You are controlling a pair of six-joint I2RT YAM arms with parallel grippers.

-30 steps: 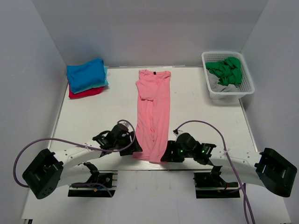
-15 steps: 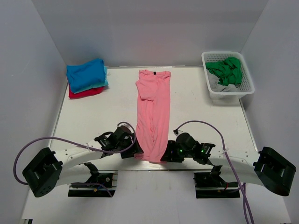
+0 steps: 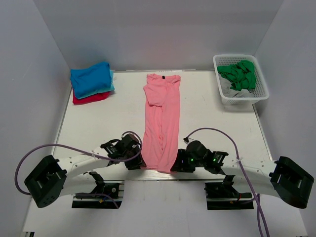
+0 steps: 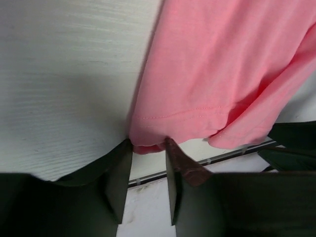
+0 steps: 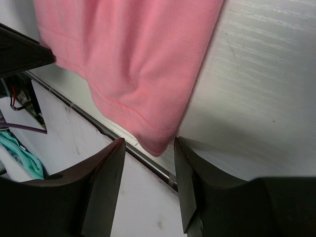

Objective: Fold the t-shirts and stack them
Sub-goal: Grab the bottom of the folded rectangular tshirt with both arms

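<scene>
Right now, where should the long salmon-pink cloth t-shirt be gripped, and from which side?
The two near hem corners, left gripper and right gripper coming from the table's near edge: the salmon-pink cloth t-shirt lies in a narrow strip, collar far, hem nearest them.

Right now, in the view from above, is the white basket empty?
No, the white basket at the far right of the table holds a crumpled green cloth.

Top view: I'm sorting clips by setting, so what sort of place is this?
Probably a robot lab's test booth, not a home: bare pale walls enclose the table, two arms are bolted at its edge.
</scene>
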